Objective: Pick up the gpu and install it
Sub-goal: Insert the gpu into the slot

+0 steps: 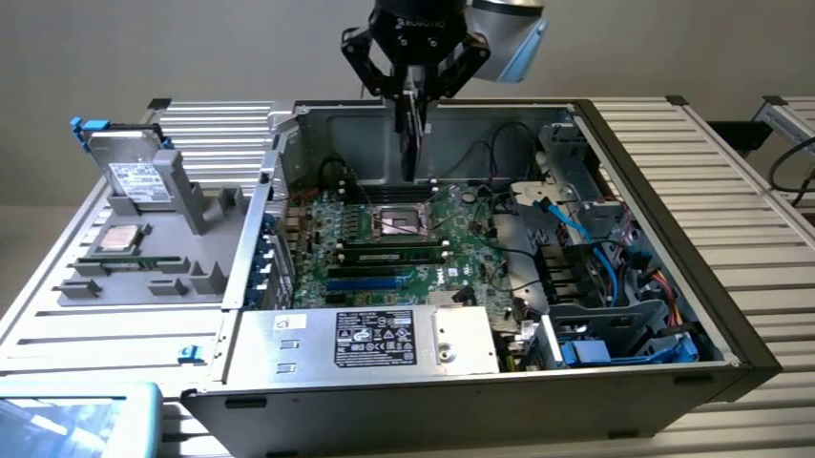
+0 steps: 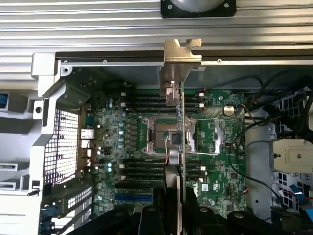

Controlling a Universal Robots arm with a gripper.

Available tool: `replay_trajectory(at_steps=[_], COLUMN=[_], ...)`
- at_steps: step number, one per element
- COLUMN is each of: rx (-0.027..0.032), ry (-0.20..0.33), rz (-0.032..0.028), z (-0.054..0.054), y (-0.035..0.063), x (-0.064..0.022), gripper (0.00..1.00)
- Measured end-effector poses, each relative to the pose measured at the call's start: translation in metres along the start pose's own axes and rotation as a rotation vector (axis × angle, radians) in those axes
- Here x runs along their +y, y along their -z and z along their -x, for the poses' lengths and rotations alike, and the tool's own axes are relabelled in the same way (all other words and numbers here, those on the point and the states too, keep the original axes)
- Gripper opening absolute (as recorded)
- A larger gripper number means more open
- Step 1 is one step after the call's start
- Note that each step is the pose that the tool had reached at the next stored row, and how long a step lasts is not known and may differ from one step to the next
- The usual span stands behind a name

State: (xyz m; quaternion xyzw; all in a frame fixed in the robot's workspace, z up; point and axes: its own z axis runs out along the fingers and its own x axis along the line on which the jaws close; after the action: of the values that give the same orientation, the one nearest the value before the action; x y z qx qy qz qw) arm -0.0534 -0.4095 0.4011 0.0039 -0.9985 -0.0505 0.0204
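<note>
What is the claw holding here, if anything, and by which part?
The claw is shut on the gpu, gripping its upper edge, away from the metal bracket.

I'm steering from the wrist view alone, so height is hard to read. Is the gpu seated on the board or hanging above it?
Observer: Hanging. The gpu hangs upright from the gripper, and its lower end seems clear of the motherboard, in no slot.
Operator: Is the grip closed on it?
Observer: Yes. In the exterior view the gripper is shut on the card's top edge.
Operator: Anything beside the case?
Observer: On the exterior view's left, outside the case, a grey holder carries an upright drive, a CPU and a RAM stick.
</note>
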Motion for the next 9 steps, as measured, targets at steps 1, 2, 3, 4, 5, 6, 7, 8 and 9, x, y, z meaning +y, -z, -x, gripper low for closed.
replay_trajectory(at_steps=[1, 2, 3, 4, 5, 6, 7, 8, 9], rx=[0.0017, 0.0035, 0.0055, 0.0073, 0.0092, 0.0110, 0.0128, 0.0146, 0.0163], ry=[0.017, 0.035, 0.053, 0.071, 0.090, 0.107, 0.126, 0.144, 0.162], rz=[-0.0001, -0.0003, -0.0007, -0.0008, -0.0006, 0.0005, 0.0015, 0.0018, 0.0014], z=[0.0000, 0.0000, 0.0000, 0.0001, 0.0001, 0.0001, 0.0001, 0.0001, 0.0001], y=[-0.0002, -0.0003, -0.0003, -0.0004, -0.0004, -0.0004, -0.0005, -0.0006, -0.0007], x=[0.0000, 0.0000, -0.0001, -0.0001, -0.0001, -0.0001, 0.0000, 0.0000, -0.0001], gripper=[0.28, 0.28, 0.28, 0.28, 0.28, 0.28, 0.28, 0.28, 0.28])
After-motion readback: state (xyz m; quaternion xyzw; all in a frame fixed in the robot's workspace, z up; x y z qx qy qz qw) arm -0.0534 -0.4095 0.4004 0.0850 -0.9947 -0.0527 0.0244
